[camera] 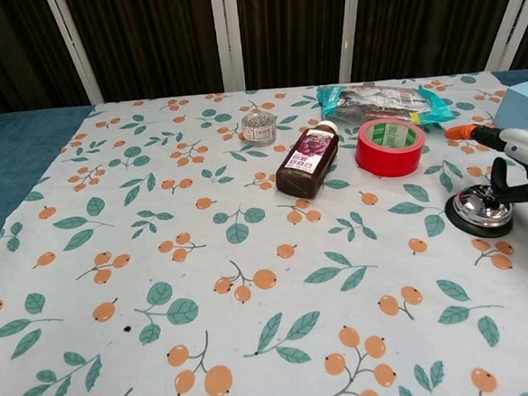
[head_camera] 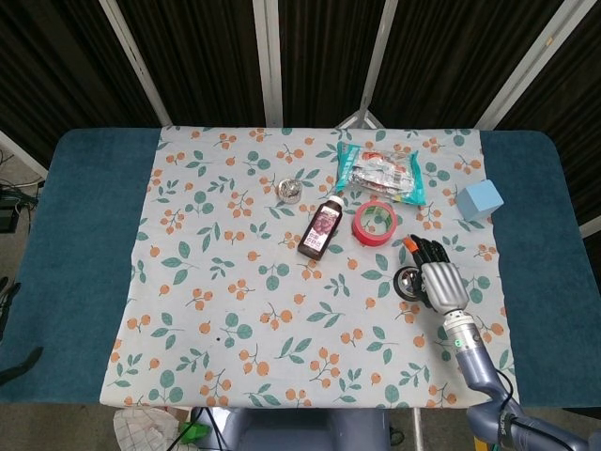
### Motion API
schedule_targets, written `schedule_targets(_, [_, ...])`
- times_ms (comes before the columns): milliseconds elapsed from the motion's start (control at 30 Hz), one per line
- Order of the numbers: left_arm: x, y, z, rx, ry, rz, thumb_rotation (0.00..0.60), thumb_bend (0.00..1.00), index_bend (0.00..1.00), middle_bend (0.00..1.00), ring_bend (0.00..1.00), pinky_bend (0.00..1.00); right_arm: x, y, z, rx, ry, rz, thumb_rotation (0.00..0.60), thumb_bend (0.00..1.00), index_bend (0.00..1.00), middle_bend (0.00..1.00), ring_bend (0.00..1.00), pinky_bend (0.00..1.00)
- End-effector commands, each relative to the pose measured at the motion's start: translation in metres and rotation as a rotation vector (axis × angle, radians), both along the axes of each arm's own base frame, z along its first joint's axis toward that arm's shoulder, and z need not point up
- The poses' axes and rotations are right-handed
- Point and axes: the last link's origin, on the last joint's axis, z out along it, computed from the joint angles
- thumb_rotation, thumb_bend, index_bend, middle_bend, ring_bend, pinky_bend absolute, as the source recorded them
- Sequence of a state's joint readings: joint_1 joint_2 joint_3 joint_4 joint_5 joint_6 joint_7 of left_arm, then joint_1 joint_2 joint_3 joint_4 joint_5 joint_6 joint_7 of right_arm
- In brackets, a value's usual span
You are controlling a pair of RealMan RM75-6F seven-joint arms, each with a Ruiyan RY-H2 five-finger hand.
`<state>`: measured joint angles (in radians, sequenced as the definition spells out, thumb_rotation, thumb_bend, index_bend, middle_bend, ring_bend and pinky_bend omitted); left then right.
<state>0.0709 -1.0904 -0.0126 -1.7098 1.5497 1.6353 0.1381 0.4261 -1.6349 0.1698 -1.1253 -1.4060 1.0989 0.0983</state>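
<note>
Chrome call bell (camera: 480, 208) on a black round base, upright on the flowered cloth right of the middle of the desk. Shiny dome, partly covered from above in the head view (head_camera: 408, 283). Just below the red tape roll.
</note>
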Motion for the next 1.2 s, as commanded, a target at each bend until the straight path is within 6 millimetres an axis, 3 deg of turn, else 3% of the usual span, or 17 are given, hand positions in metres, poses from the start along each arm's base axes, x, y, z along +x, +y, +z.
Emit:
schedule_targets(33, [0.000,0.000,-0.001,-0.002,0.003,0.001,0.600,0.29,0.08,0.00,0.00,0.09,-0.001,0.000,-0.005,0.012,-0.002,-0.004,0.600,1.00,0.05,0.02,0.00,0.00])
schedule_targets(633, [0.000,0.003,-0.003,-0.005,0.012,0.010,0.600,0.29,0.08,0.00,0.00,0.09,-0.009,0.004,-0.026,0.067,0.017,-0.016,0.600,1.00,0.05,0.02,0.00,0.00])
schedule_targets(1200, [0.001,0.004,-0.005,-0.014,0.019,0.009,0.600,0.29,0.08,0.00,0.00,0.09,-0.010,0.006,-0.031,0.121,0.061,-0.029,0.600,1.00,0.05,0.02,0.00,0.00])
